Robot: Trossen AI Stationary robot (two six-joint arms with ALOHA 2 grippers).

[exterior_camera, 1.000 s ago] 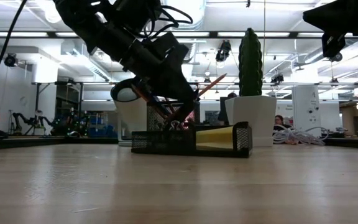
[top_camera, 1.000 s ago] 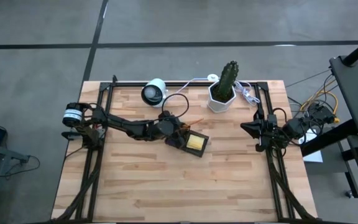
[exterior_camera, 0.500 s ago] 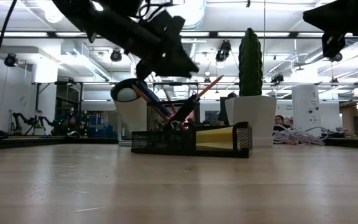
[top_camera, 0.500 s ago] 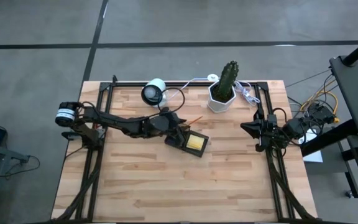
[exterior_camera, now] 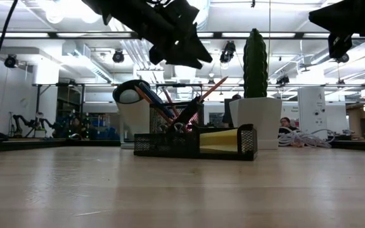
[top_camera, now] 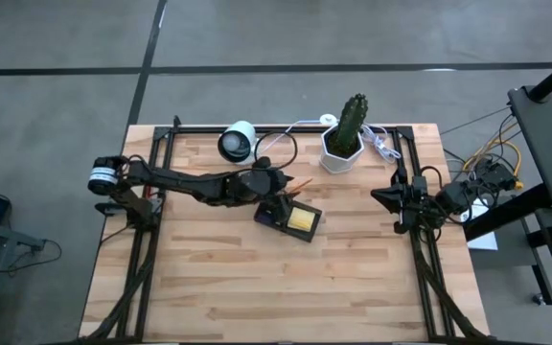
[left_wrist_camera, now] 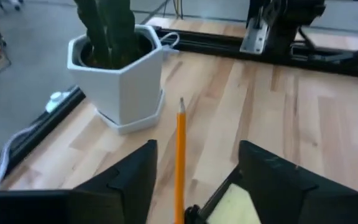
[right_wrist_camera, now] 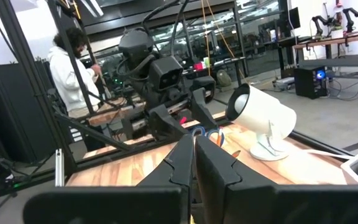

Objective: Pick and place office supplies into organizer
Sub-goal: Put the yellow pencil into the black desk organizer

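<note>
Standing tilted in the organizer [top_camera: 287, 217] at table centre, the orange pencil [exterior_camera: 209, 88] leans toward two o'clock, free of the left gripper [exterior_camera: 184, 54], whose jaws are spread above it. You should lift straight up so neither finger knocks the pencil. The right gripper [right_wrist_camera: 194, 163], pressed together, waits at three o'clock. The left wrist view shows the cactus pot [left_wrist_camera: 118, 74] just beyond the pencil tip.

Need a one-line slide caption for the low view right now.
Left tool open above the organizer, where pencils and yellow sticky notes sit; cactus pot behind.
</note>
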